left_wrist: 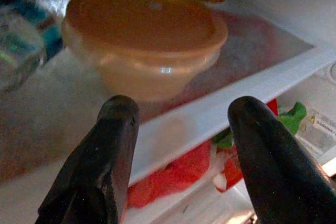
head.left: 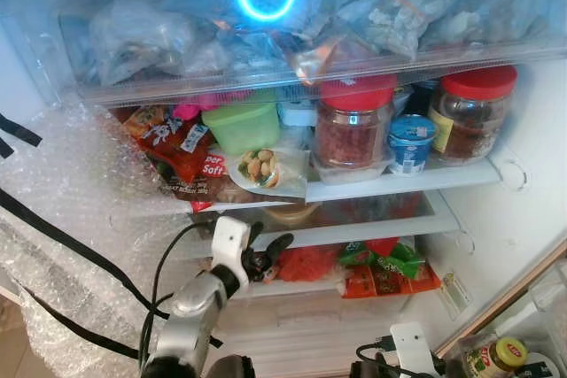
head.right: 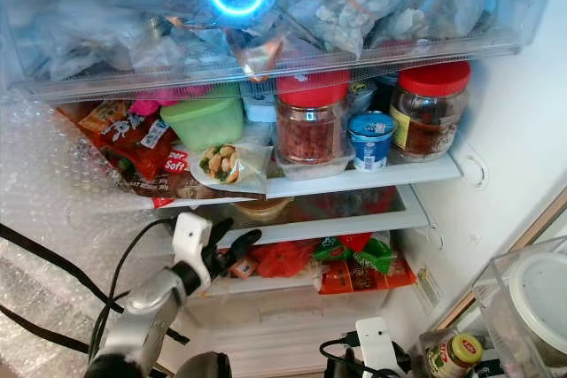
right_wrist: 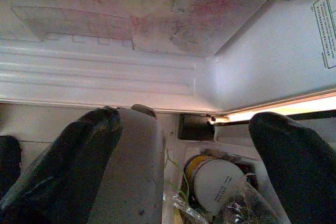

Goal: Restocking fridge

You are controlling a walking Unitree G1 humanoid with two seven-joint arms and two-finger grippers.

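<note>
Left eye view: open fridge, crowded. The left gripper (head.left: 266, 251) is raised at the front edge of the white middle shelf (head.left: 354, 224), its black fingers spread and empty. The round tan plastic bowl with a matching lid (head.left: 288, 212) sits on that shelf, just beyond the fingertips, apart from them. On the shelf above stand a red-lidded glass jar (head.left: 354, 121), a blue yoghurt cup (head.left: 412, 142), a green plastic tub (head.left: 241, 125) and a second red-lidded jar (head.left: 469, 112). Red and green packets (head.left: 381, 267) lie below the bowl's shelf.

Right eye view: same layout; the right gripper's white wrist housing (head.right: 376, 343) is low at the fridge's foot.

Left wrist view: the bowl stands upright, lid up, beyond the two released fingers (left_wrist: 105, 161), left of the centre of the gap between them; being round, it has no long axis.

Right wrist view: the right gripper (right_wrist: 184, 156) hangs with fingers parted, holding nothing, above a white-lidded round container (right_wrist: 215, 179) near the fridge's bottom sill.
</note>
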